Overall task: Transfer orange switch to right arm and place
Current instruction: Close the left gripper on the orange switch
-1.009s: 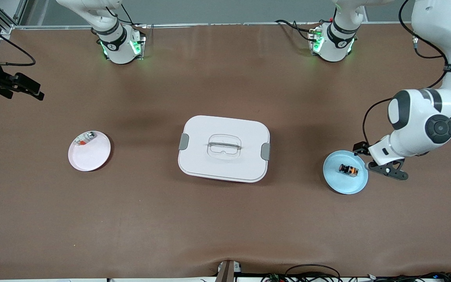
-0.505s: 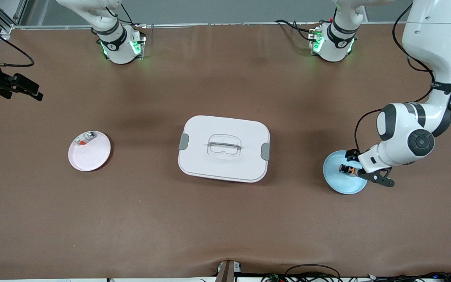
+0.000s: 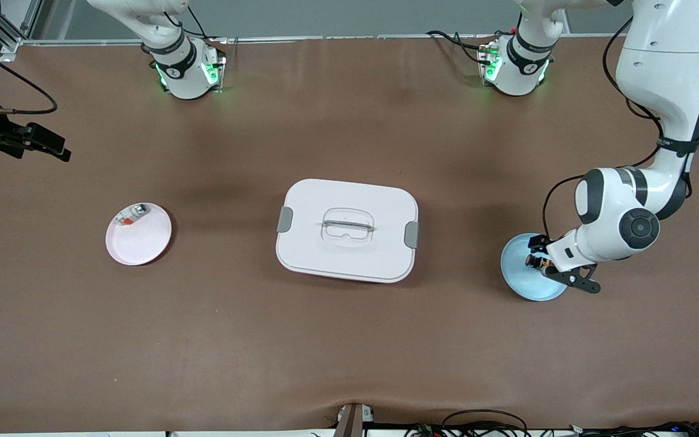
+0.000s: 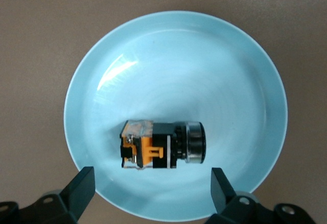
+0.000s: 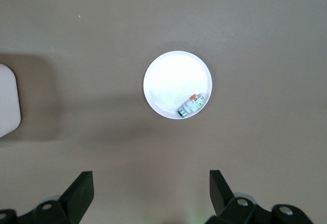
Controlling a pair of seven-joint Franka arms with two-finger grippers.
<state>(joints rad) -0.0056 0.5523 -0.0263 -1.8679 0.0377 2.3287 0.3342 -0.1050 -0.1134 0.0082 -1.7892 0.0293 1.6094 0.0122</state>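
The orange switch, orange body with a round black cap, lies on its side on a light blue plate at the left arm's end of the table. In the front view the switch is partly hidden by the left hand, which is over the plate. My left gripper is open and hangs right over the switch, one finger at each end of it, not touching; it also shows in the front view. My right gripper is open and empty, high over the right arm's end of the table.
A white lidded box with a handle stands mid-table. A pale pink plate toward the right arm's end holds a small silvery-clear piece with a red bit. Both show in the right wrist view: plate, piece.
My left gripper has come down lower over the blue plate, above the orange switch. The right gripper has shifted only slightly.
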